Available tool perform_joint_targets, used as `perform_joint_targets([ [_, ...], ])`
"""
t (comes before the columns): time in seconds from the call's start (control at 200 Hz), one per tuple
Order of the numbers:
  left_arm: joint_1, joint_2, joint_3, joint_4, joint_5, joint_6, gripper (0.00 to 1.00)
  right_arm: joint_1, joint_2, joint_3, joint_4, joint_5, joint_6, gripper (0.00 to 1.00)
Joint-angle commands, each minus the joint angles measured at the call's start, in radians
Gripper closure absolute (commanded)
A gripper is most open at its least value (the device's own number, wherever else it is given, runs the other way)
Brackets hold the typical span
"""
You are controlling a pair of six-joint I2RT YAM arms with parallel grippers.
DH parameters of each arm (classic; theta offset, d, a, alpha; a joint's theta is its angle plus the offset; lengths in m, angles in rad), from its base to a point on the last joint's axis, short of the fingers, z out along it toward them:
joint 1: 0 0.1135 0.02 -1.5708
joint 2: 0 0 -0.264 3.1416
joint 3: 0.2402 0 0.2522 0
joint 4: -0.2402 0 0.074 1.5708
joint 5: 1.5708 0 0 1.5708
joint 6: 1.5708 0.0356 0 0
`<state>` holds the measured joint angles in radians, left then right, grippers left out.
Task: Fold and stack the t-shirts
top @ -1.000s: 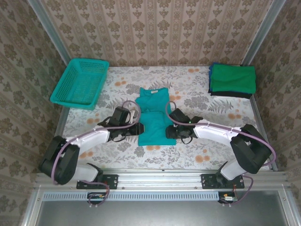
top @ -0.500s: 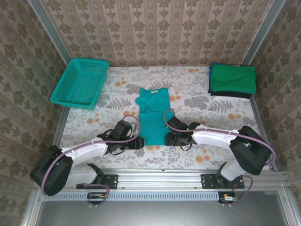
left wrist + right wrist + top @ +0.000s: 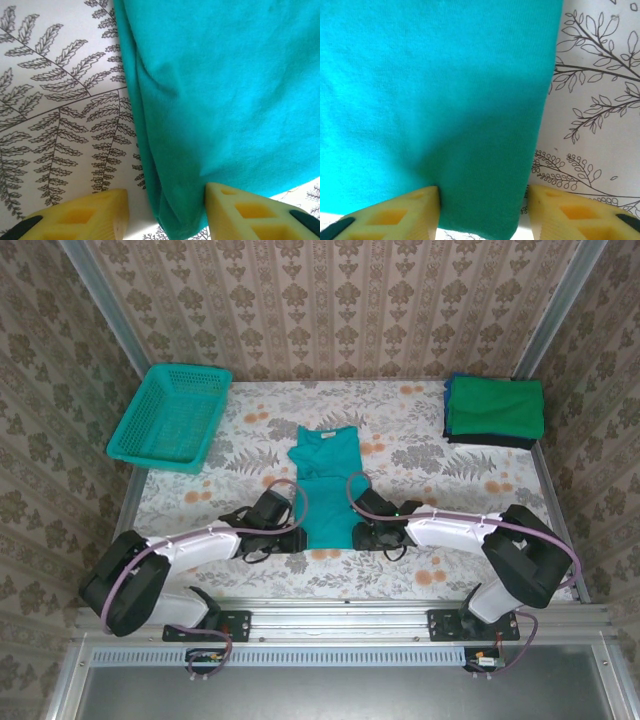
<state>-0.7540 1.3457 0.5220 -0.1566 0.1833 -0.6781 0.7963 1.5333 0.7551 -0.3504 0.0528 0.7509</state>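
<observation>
The teal t-shirt (image 3: 325,480) lies flat mid-table, folded lengthwise into a narrow strip with its collar at the far end. My left gripper (image 3: 298,539) is at its near left corner and stands open. In the left wrist view the cloth's bunched left edge (image 3: 170,165) runs between the yellow fingers (image 3: 100,215) of that gripper (image 3: 167,216). My right gripper (image 3: 358,536) is open at the near right corner. In the right wrist view the shirt's right edge (image 3: 485,165) and hem lie between the fingers of that gripper (image 3: 482,212). Folded green, blue and black shirts (image 3: 494,408) are stacked at the back right.
A teal mesh basket (image 3: 170,418) stands at the back left corner. The floral tablecloth (image 3: 440,465) covers the table. Patterned walls close in the back and both sides. A metal rail (image 3: 340,615) runs along the near edge by the arm bases.
Both grippers have slid from the shirt's middle down along its sides to the near hem corners. The shirt's lower part now looks narrower.
</observation>
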Motion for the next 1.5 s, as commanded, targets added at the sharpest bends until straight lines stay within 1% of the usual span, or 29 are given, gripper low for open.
perform_joint_targets([
  [0.0, -0.048, 0.068, 0.018, 0.166, 0.103, -0.021, 0.57, 0.014, 0.012, -0.026, 0.073, -0.047, 0.029, 0.55],
  [0.085, -0.049, 0.062, 0.021, 0.188, 0.119, -0.031, 0.64, 0.016, 0.001, -0.025, 0.074, -0.053, 0.031, 0.61],
  [0.195, -0.052, 0.05, 0.027, 0.213, 0.133, -0.038, 0.65, 0.017, -0.017, -0.017, 0.071, -0.058, 0.022, 0.68],
  [0.26, -0.052, 0.05, 0.031, 0.211, 0.136, -0.037, 0.68, 0.015, -0.02, -0.004, 0.055, -0.055, 0.015, 0.74],
  [0.375, -0.05, 0.039, 0.029, 0.195, 0.134, -0.034, 0.83, 0.017, -0.025, 0.017, 0.018, -0.049, 0.002, 0.84],
  [0.43, -0.047, 0.022, 0.027, 0.173, 0.129, -0.031, 0.89, 0.017, -0.035, 0.027, -0.009, -0.037, -0.004, 0.87],
  [0.48, -0.045, -0.003, 0.023, 0.142, 0.123, -0.027, 0.93, 0.016, -0.05, 0.035, -0.038, -0.03, -0.007, 0.91],
  [0.535, -0.037, -0.044, 0.017, 0.096, 0.116, -0.025, 1.0, 0.016, -0.077, 0.047, -0.08, -0.021, -0.013, 0.92],
  [0.63, -0.026, -0.149, 0.003, -0.015, 0.089, -0.02, 1.0, 0.016, -0.134, 0.064, -0.167, 0.015, -0.017, 0.94],
  [0.65, -0.024, -0.176, 0.0, -0.035, 0.08, -0.021, 1.0, 0.015, -0.171, 0.067, -0.178, 0.02, -0.018, 0.94],
  [0.735, -0.011, -0.281, -0.007, -0.117, 0.054, -0.023, 1.0, 0.014, -0.219, 0.089, -0.222, 0.004, -0.026, 0.95],
  [0.835, 0.023, -0.358, 0.023, -0.179, 0.049, -0.007, 1.0, 0.012, -0.213, 0.175, -0.273, -0.008, -0.059, 0.96],
  [0.9, 0.051, -0.361, 0.069, -0.208, 0.055, 0.019, 1.0, 0.004, -0.187, 0.255, -0.307, -0.007, -0.098, 0.96],
  [0.975, 0.083, -0.328, 0.139, -0.237, 0.069, 0.051, 1.0, -0.016, -0.148, 0.366, -0.333, -0.009, -0.147, 0.96],
  [1.025, 0.116, -0.302, 0.179, -0.246, 0.081, 0.072, 1.0, -0.035, -0.087, 0.433, -0.338, -0.009, -0.178, 0.96],
  [1.16, 0.237, -0.213, 0.282, -0.215, 0.114, 0.118, 1.0, -0.121, 0.05, 0.583, -0.331, -0.075, -0.239, 0.96],
  [1.21, 0.276, -0.149, 0.334, -0.209, 0.134, 0.137, 1.0, -0.147, 0.102, 0.636, -0.329, -0.086, -0.249, 0.96],
  [1.26, 0.293, -0.08, 0.393, -0.202, 0.157, 0.161, 1.0, -0.175, 0.155, 0.682, -0.328, -0.114, -0.258, 0.96],
  [1.27, 0.318, -0.06, 0.407, -0.205, 0.159, 0.163, 1.0, -0.18, 0.163, 0.689, -0.325, -0.12, -0.258, 0.96],
  [1.3, 0.341, -0.015, 0.446, -0.208, 0.17, 0.172, 1.0, -0.197, 0.191, 0.705, -0.315, -0.137, -0.255, 0.96],
  [1.38, 0.371, 0.12, 0.55, -0.205, 0.215, 0.205, 1.0, -0.239, 0.252, 0.745, -0.291, -0.18, -0.25, 0.96],
  [1.495, 0.404, 0.291, 0.688, -0.211, 0.279, 0.23, 1.0, -0.287, 0.337, 0.809, -0.282, -0.2, -0.245, 0.95],
])
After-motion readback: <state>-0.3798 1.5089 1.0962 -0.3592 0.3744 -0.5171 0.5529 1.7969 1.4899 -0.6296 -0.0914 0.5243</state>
